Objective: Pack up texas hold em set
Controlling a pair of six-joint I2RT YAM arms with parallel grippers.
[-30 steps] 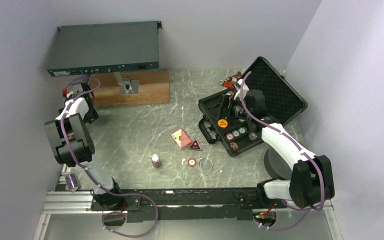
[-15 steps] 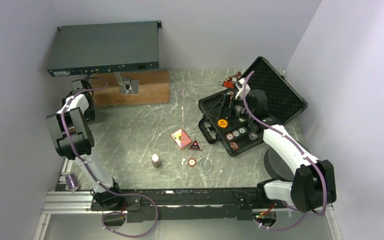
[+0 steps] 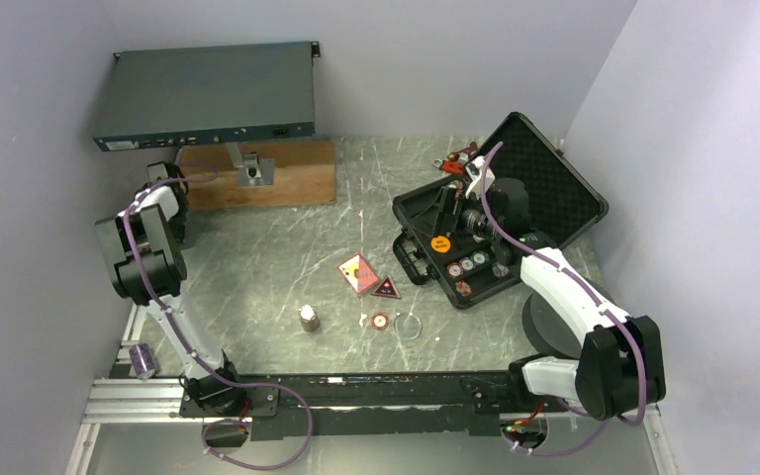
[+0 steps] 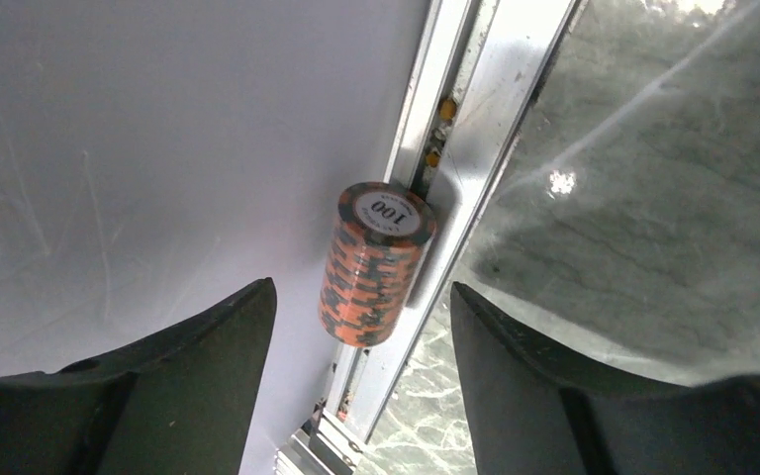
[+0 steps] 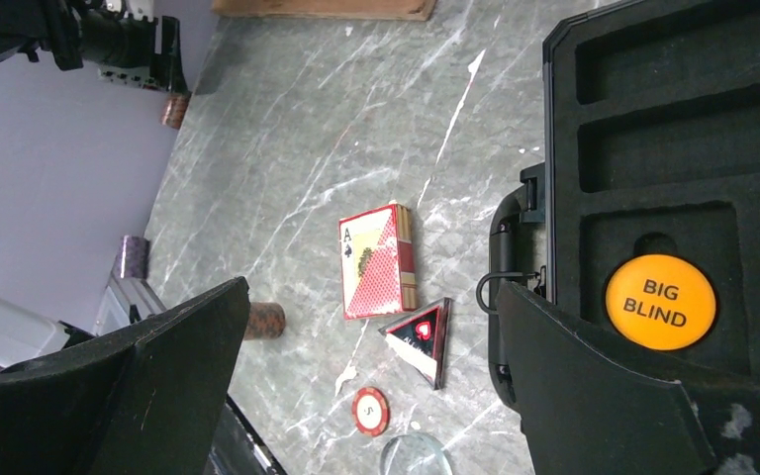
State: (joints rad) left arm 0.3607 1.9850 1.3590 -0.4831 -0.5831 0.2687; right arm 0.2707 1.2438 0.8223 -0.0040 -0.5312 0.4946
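Note:
An orange-and-black poker chip stack [image 4: 374, 262] lies on its side on the metal rail at the table's left edge, against the wall. My left gripper [image 4: 361, 287] is open, its fingers on either side of the stack's near end without touching it. The black case [image 3: 411, 213] lies open at the right, holding an orange BIG BLIND button [image 5: 660, 302] and a few chips [image 3: 467, 263]. My right gripper [image 5: 371, 285] hangs open and empty by the case's left edge. On the table lie a card deck [image 5: 376, 262], the red-black triangle [image 5: 421, 336], a red chip [image 5: 370, 411] and a brown chip stack [image 3: 308, 318].
A grey-blue rack box [image 3: 208, 94] is held up above a wooden board [image 3: 277, 173] by a metal post at the back left. A red-handled wrench [image 3: 460, 158] lies behind the case. A clear disc [image 3: 408, 326] sits beside the red chip. A purple stack [image 3: 142, 358] lies on its side at the near left rail.
The left arm has folded in closer to the left wall and its jaws have narrowed somewhat around the orange stack. The right arm has hardly moved.

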